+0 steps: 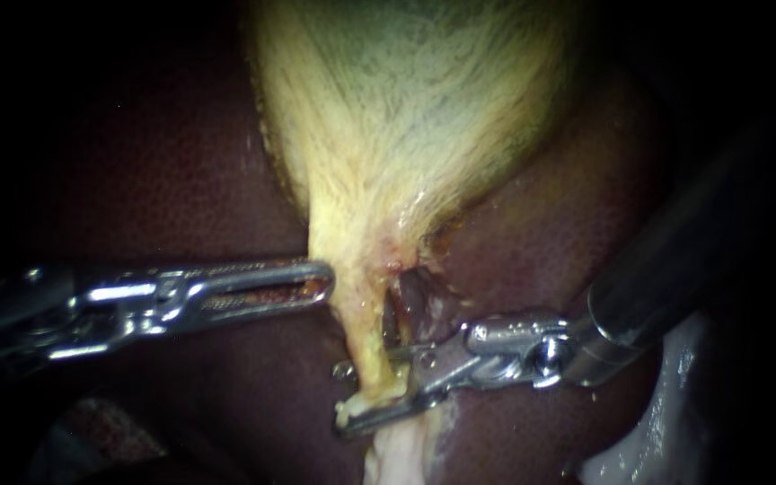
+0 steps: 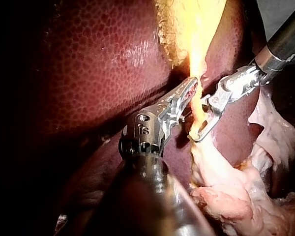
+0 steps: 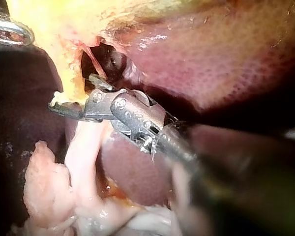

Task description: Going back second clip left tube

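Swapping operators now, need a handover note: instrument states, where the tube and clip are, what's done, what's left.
Left instrument: tip at the edge of the gallbladder's narrow neck; grip unclear.
Right instrument: jaws open, one either side of the tube below that neck, over the liver.
Done: can't confirm; no clip shows clearly on the tube.
Left: probably draw the right instrument back off the tube without snagging it, then check for the clip.
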